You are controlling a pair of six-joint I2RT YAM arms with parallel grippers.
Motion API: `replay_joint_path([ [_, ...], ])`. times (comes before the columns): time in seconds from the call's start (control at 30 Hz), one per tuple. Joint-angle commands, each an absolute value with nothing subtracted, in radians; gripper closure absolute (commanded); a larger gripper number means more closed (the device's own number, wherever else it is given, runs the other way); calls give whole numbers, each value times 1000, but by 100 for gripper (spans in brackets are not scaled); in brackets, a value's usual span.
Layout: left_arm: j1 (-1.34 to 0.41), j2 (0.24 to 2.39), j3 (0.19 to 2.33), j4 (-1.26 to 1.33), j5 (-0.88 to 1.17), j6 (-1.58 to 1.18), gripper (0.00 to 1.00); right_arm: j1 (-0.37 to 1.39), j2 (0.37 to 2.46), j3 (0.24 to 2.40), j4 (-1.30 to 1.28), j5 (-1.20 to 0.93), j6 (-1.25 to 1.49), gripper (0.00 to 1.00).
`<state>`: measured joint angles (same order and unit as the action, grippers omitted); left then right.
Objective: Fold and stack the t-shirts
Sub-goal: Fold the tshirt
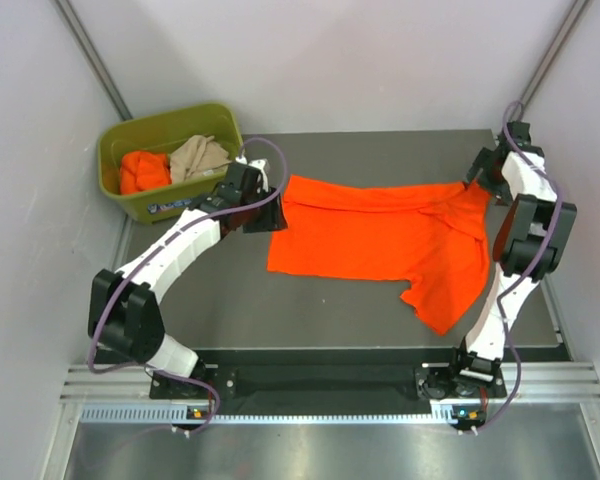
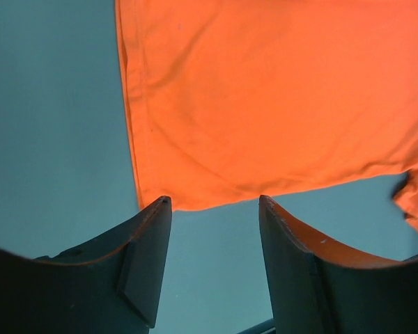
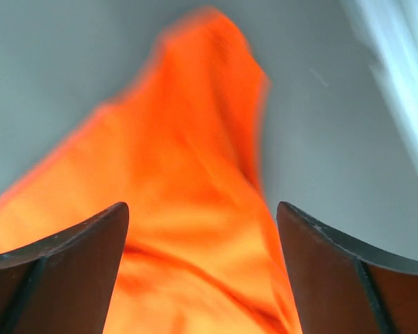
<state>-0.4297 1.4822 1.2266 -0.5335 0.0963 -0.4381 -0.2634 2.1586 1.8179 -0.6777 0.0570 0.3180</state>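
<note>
**A:** Jaws first, L side?
**B:** Left jaws open. Fingers (image 2: 143, 264) stand apart w/ only bare tabletop (image 2: 49, 104) btwn them. The hem of the orange t-shirt (image 2: 265, 97) lies just past the tips and isn't pinched.
**A:** R side?
**B:** Right jaws spread wide too. That wrist pic is blurry, but orange cloth runs under the gap and rises to a peak beyond it. Neither finger clamps it, afaict.
**A:** Where's that shirt overall?
**B:** From the top cam it's across the middle of the dark tabletop, long side running L to R. The left part is fairly flat and the far edge is creased. The right part is rumpled, w/ a flap reaching toward the near edge. Left arm (image 1: 180, 245) is at its left edge, right arm (image 1: 525, 240) at its far-right corner.
**A:** Other shirts?
**B:** Two, both in the olive-green bin (image 1: 115, 190) by the tabletop's far-left corner. The second orange t-shirt (image 1: 143, 170) is wadded on the bin's left side. The beige t-shirt (image 1: 198, 157) is crumpled next to it on the right, touching it.
**A:** Any folded?
**B:** No. One is spread out and two are bunched up.
</note>
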Motion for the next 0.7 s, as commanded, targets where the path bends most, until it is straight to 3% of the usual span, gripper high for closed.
replay_joint_path([
  [0.0,-426,1526,1206,-587,124,-428,42,-262,1944,1789,-862,240,287,11],
  [0.13,-428,1560,1178,-627,123,-442,43,-267,1720,1633,-916,235,311,4],
  [0.27,-428,1559,1118,-612,121,-469,46,-284,1527,1392,-907,94,376,6],
  [0.5,-428,1560,1032,-581,146,-561,47,-327,1218,857,-819,-116,589,26],
  [0.67,-426,1565,994,-566,141,-603,46,-463,1158,742,-815,-71,638,37],
])
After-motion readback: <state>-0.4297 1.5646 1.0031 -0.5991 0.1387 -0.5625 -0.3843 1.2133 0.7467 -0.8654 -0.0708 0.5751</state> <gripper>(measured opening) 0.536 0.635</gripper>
